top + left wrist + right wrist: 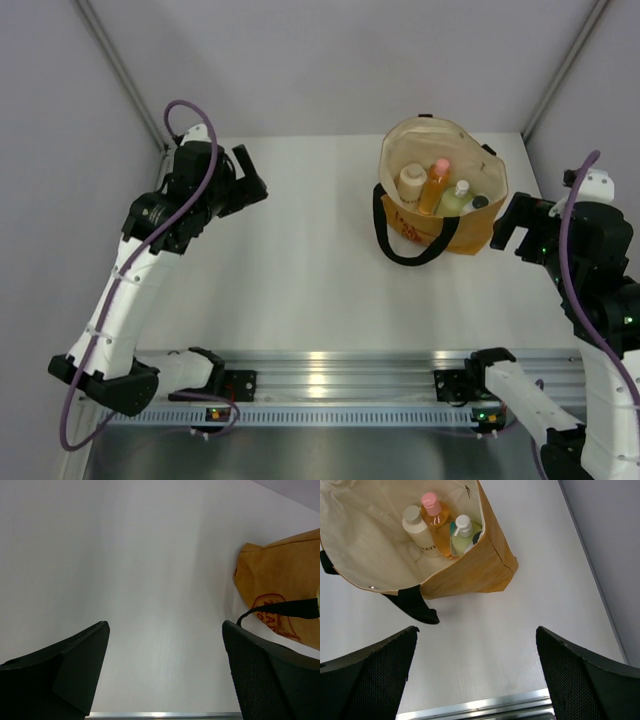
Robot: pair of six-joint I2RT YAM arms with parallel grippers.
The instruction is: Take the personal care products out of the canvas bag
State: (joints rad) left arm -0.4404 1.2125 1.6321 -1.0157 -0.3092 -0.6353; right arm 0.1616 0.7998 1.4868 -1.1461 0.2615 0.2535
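Overhead, the tan-mustard canvas tote bag (445, 232) stands upright at the far right of the white table (300, 270), its mouth spread so the contents show. Inside are a cream bottle (411, 183), an orange bottle with a pink cap (436, 187), a pale yellow-green bottle with a white cap (456, 197) and a whitish bottle of which only the black cap (481, 202) shows. The left gripper (250, 180) hangs well apart from the bag. The right gripper (505, 225) sits just beside its right wall, probably because that arm has the shorter reach into it.

From the left wrist, the left gripper (165, 630) has its fingers spread wide over bare table with nothing between them. The bag's side, with its red print and black loop handle (285, 610), lies off to the right.

From the right wrist, the right gripper (476, 632) is likewise wide apart and empty. It looks down into the cream lining, where all four containers stand clustered against the near wall, none lifted out yet.
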